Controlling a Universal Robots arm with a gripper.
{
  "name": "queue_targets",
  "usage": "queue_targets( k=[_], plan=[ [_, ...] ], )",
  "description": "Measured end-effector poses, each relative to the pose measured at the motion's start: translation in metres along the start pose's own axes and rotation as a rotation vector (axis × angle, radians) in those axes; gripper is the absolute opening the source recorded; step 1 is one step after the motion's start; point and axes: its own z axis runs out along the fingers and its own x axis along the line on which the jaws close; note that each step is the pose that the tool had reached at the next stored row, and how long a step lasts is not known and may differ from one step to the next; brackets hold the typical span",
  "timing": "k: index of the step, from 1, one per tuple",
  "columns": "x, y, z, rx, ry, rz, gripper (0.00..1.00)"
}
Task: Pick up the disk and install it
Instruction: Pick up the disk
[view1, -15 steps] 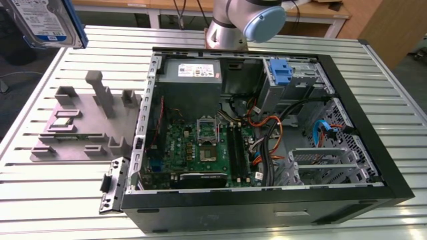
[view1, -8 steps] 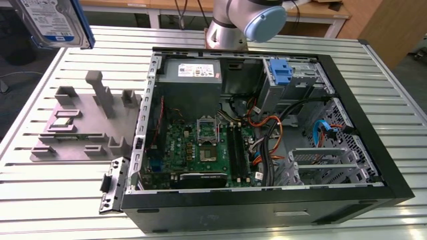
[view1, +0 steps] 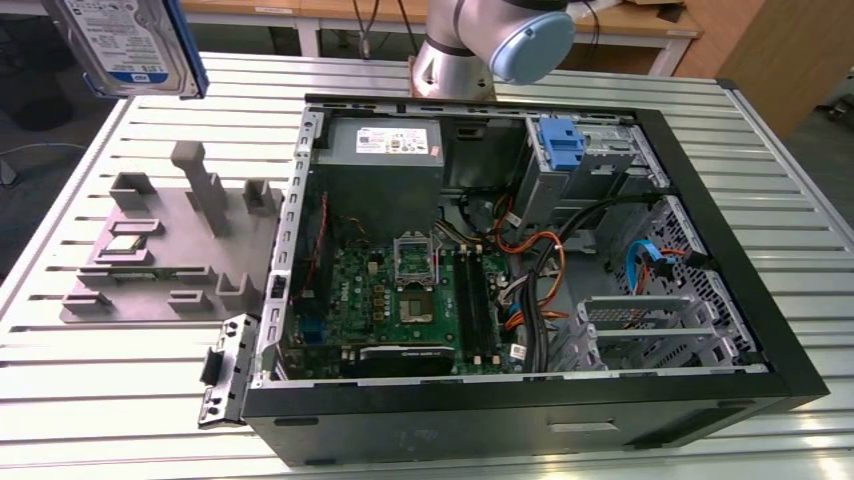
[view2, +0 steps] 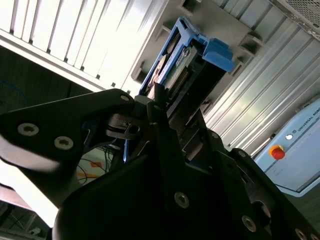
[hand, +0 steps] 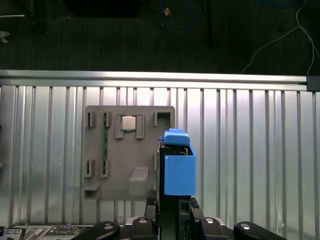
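An open computer case (view1: 467, 435) is set on the slatted counter (view1: 107, 400). A grey fixture plate (view1: 140, 300) is laid beside it.

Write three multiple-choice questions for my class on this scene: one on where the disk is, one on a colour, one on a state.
1. Where is the disk?
A. Inside the computer case
B. Lying on the grey fixture
C. Held in the air by the gripper

2. What colour are the disk's rails?
A. Red
B. Blue
C. Yellow

3. How is the computer case?
A. Side open, board exposed
B. Closed all round
C. Covered with a cloth

Answers
1 C: in both wrist views the gripper clamps the disk, clear of the grey fixture.
2 B: the first wrist view shows blue plastic.
3 A: the green board is visible in the exterior view.
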Motion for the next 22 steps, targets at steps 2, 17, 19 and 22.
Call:
queue_targets(
  k=[2, 17, 19, 22],
  plan=[
    [0.0, -0.0011, 0.0, 0.0, 0.0, 0.0, 0.35],
    [0.0, -0.003, -0.0001, 0.0, 0.0, 0.0, 0.35],
    [0.0, -0.0056, -0.0001, 0.0001, 0.0, 0.0, 0.35],
    [0.0, -0.0127, -0.0005, 0.0, 0.0, 0.0, 0.35]
  ],
)
